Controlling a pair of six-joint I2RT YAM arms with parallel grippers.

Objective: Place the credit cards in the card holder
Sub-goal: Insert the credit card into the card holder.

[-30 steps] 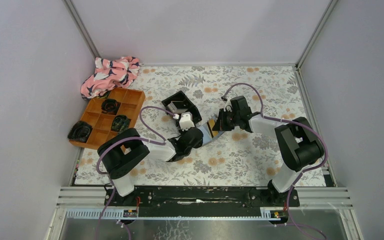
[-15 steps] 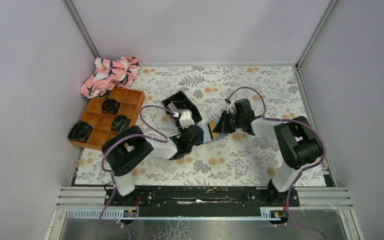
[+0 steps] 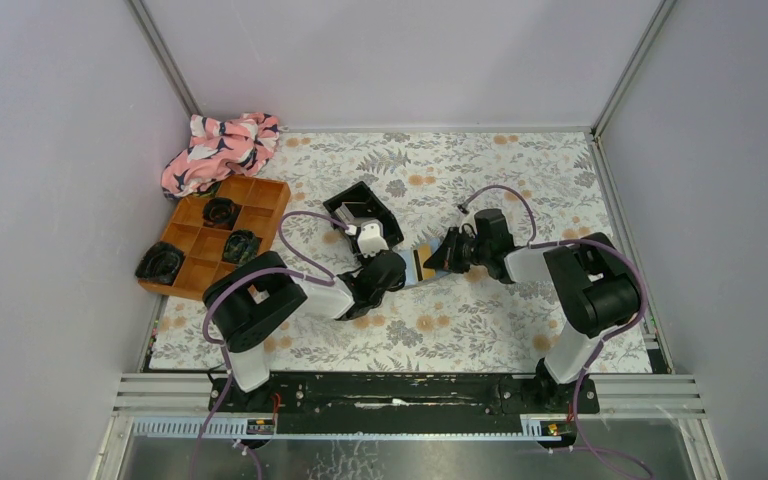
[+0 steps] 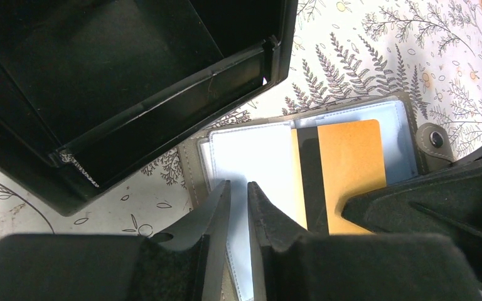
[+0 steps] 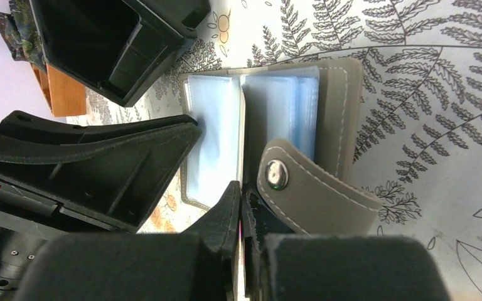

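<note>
Card holder (image 3: 422, 264) lay open on the worktop (image 3: 480, 330) between your arms

It sat just beside the black tray (image 4: 132, 94), gold card (image 4: 351, 169) lying inside. Your right fingers (image 5: 226, 213) were clenched at its middle leaf. Your left fingers (image 4: 216, 213) stood barely apart over a pale sleeve; couldn't tell if they gripped it.
</note>
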